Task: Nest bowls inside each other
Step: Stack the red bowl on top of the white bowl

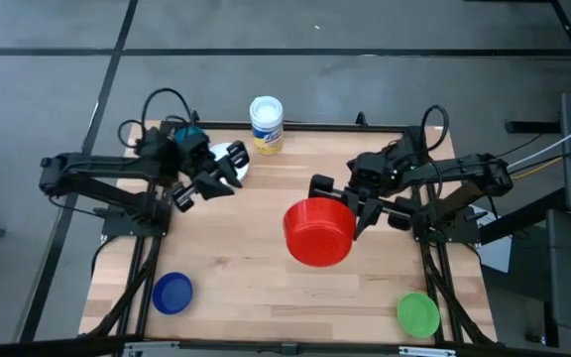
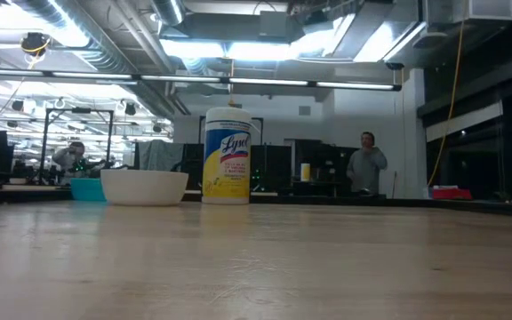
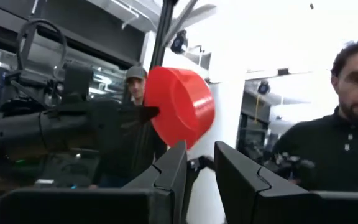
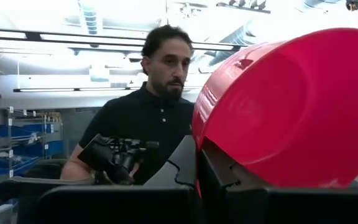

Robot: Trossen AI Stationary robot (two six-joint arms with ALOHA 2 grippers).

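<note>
My right fingers (image 4: 197,168) are clamped on the red bowl's (image 1: 318,232) rim, holding it above the worktop (image 1: 256,268). My left fingers (image 1: 228,178) stand apart, empty, high above the worktop; teal (image 2: 87,188) sits beyond the white bowl.

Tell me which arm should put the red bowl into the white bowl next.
Right, probably. The right gripper is shut on the red bowl, lifted above the table. The left gripper is empty, high above the table.
</note>
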